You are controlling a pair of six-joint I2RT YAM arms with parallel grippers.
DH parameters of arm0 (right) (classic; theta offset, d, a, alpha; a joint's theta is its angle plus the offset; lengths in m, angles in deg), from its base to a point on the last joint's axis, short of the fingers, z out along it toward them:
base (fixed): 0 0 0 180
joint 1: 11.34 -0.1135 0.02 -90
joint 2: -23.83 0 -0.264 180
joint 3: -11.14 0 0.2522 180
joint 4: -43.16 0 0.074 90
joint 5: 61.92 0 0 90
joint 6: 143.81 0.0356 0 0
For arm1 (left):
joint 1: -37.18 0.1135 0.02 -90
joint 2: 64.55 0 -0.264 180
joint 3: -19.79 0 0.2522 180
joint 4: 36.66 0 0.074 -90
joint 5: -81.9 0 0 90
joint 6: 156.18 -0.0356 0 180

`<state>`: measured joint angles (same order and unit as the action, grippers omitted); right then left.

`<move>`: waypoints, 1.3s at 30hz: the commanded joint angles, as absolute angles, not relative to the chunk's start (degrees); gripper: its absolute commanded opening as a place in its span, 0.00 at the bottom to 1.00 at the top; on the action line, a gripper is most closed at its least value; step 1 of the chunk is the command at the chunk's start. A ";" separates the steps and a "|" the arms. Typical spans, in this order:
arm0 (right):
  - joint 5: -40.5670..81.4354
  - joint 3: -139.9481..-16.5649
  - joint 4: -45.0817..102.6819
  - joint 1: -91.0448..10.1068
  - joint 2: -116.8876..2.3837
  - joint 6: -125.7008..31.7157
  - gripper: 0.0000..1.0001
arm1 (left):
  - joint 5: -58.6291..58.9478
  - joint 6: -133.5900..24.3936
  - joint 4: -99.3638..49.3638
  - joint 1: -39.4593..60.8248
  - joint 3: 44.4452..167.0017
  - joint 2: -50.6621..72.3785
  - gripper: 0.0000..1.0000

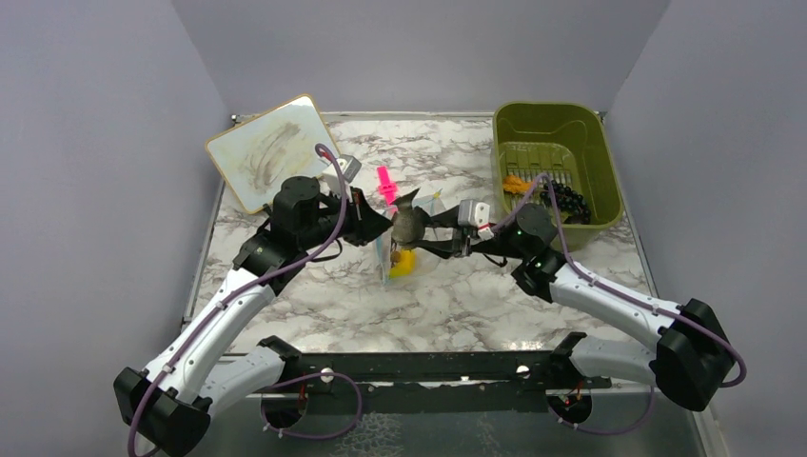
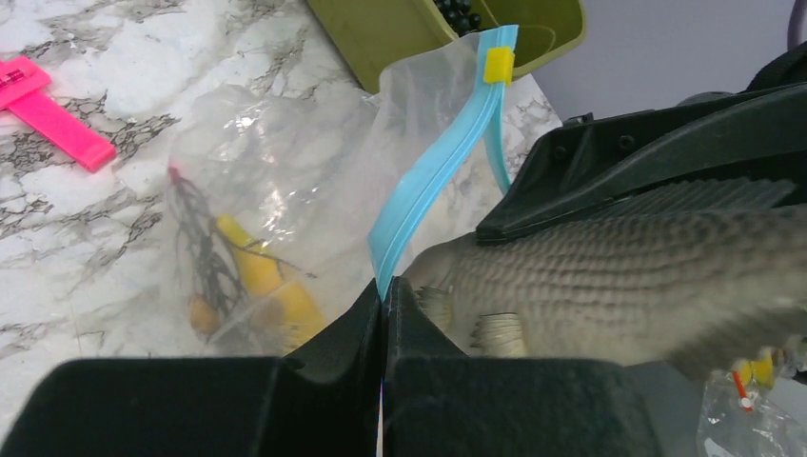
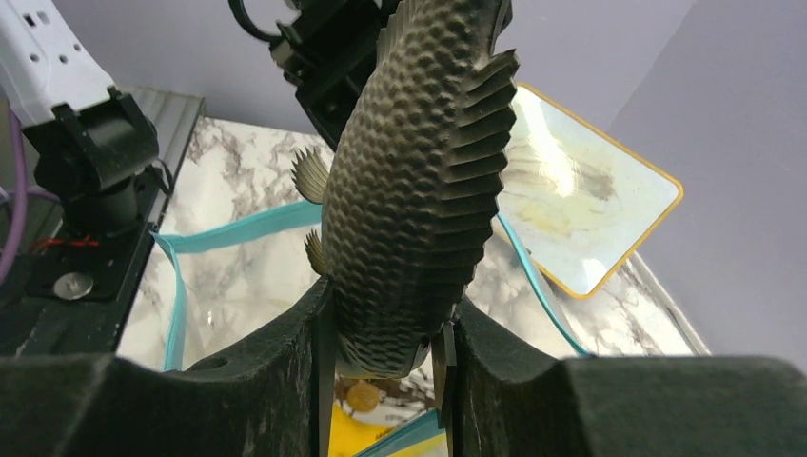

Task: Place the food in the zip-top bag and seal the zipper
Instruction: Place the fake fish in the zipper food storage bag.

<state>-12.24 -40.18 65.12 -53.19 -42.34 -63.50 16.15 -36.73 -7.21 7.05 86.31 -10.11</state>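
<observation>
The grey fish [image 3: 409, 190] hangs over the open clear bag [image 2: 285, 162] holding a yellow banana [image 2: 262, 276].

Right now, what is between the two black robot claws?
A grey scaly toy fish, clamped by the right gripper, and the blue zipper strip of the clear plastic bag, pinched by the left gripper. The left wrist view shows both.

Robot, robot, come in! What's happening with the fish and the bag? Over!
Left pincer shut on zipper, bag held up. Right pincer shut on fish, head-down at bag mouth. Banana inside. No blocker seen.
</observation>
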 commanded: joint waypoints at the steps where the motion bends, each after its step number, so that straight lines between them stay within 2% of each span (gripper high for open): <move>1: -10.02 -41.62 59.24 -53.84 -42.25 -70.87 0.27 | 19.05 -36.61 -7.26 7.02 86.52 -11.65 0.00; 6: -6.76 -41.73 56.20 -54.51 -42.44 -69.36 0.34 | 19.49 -36.63 -8.14 7.03 85.75 -11.64 0.00; 10: -7.45 -39.88 56.65 -54.75 -41.15 -70.52 0.46 | 19.57 -36.59 -8.71 7.03 85.33 -11.29 0.00; 15: -8.49 -39.61 56.38 -54.76 -40.44 -70.99 0.48 | 19.79 -36.45 -8.83 7.03 85.24 -11.12 0.00; 19: -9.99 -40.05 56.79 -54.76 -40.52 -70.08 0.58 | 19.85 -35.84 -9.15 7.02 85.18 -11.42 0.00; 22: -10.38 -40.69 56.50 -54.76 -40.62 -69.45 0.58 | 19.79 -35.66 -9.23 7.01 85.10 -11.58 0.00; 27: -9.76 -41.33 54.44 -54.76 -40.90 -68.29 0.49 | 19.85 -35.67 -9.35 6.96 84.89 -12.19 0.00; 32: -9.23 -40.94 53.96 -54.76 -39.61 -64.03 0.45 | 19.58 -35.76 -10.11 6.98 83.98 -12.61 0.00; 35: -3.15 -44.92 49.50 -54.76 -38.42 -56.06 0.42 | 18.91 -36.94 -10.16 7.02 83.46 -12.47 0.00; 39: 9.57 -54.40 35.17 -54.76 -38.54 -40.19 0.41 | 15.23 -38.50 -9.19 6.98 83.70 -11.94 0.00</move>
